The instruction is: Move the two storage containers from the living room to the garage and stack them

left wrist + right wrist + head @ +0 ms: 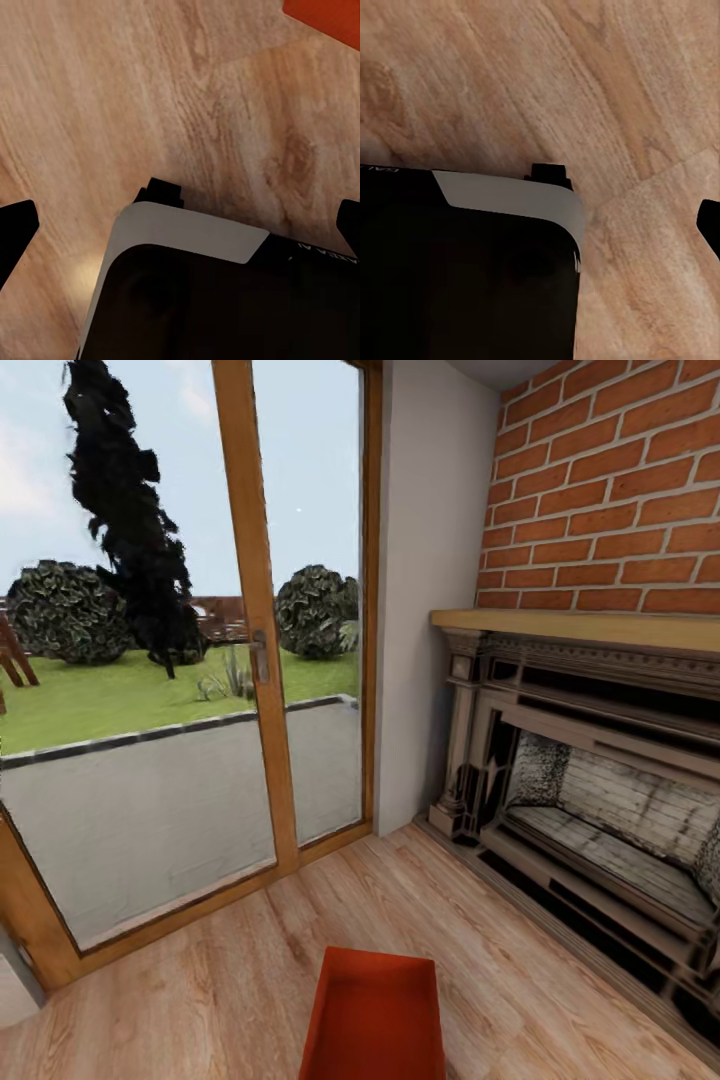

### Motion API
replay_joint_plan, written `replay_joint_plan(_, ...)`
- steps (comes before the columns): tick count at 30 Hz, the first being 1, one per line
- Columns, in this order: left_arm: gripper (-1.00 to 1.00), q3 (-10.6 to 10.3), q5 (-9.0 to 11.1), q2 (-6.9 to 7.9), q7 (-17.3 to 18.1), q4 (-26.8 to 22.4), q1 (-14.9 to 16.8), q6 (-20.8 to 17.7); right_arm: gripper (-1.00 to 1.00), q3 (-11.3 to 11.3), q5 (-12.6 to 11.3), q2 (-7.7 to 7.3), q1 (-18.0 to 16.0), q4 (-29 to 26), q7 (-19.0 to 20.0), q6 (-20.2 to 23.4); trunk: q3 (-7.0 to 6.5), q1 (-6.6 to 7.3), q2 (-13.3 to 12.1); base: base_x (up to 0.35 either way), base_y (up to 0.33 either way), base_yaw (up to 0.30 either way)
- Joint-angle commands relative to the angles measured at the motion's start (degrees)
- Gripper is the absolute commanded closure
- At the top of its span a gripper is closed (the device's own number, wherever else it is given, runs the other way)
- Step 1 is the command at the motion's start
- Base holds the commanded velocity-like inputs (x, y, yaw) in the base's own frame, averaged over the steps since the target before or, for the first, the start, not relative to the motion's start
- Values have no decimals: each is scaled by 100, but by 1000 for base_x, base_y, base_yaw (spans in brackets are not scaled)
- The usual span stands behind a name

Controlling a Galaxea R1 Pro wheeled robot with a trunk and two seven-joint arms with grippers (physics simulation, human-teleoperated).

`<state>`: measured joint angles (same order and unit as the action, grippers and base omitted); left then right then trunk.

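One red-orange storage container (pixel 375 1015), open-topped, sits on the light wood plank flooring of the living room, at the bottom centre of the head view just in front of me. A corner of the container (pixel 326 19) reaches into the left wrist view. My left gripper (pixel 181 229) hangs open over the planks with nothing between its dark fingertips (pixel 15 232). My right gripper (pixel 540 225) also stands open and empty, one fingertip (pixel 710 223) showing at the picture's edge. The garage and its floor are out of view.
A glass door with a wooden frame (pixel 255 660) faces a patio and garden at the left. The red brick fireplace (pixel 600 790) with a wooden mantel fills the right wall. My black and white base (pixel 195 300) lies below both wrists.
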<state>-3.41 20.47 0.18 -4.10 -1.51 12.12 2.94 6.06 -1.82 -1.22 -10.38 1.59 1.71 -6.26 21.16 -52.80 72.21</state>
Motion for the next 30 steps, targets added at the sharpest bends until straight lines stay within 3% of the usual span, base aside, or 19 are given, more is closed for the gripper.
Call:
replay_joint_plan(1, -100, -37, 37, -1, -12, 1, 2, 13, -100, 41, -20, -1, -8, 17, 14, -33, 6, 0, 4, 0, 303, 0)
replay_joint_plan(11, -100, -36, 36, -1, -11, 1, 2, 13, -100, 36, -20, 14, -8, 17, 14, -34, 6, 0, 4, 0, 280, -71)
replay_joint_plan(23, -100, -37, 36, -1, -12, 1, 3, 13, -100, 36, -20, 9, -8, 17, 17, -33, 6, 0, 4, 0, 24, -235)
replay_joint_plan(30, -100, -37, 38, 1, -8, 1, 1, 13, -100, 36, -20, 8, -8, 17, 22, -33, 6, 0, 4, 0, -11, -44)
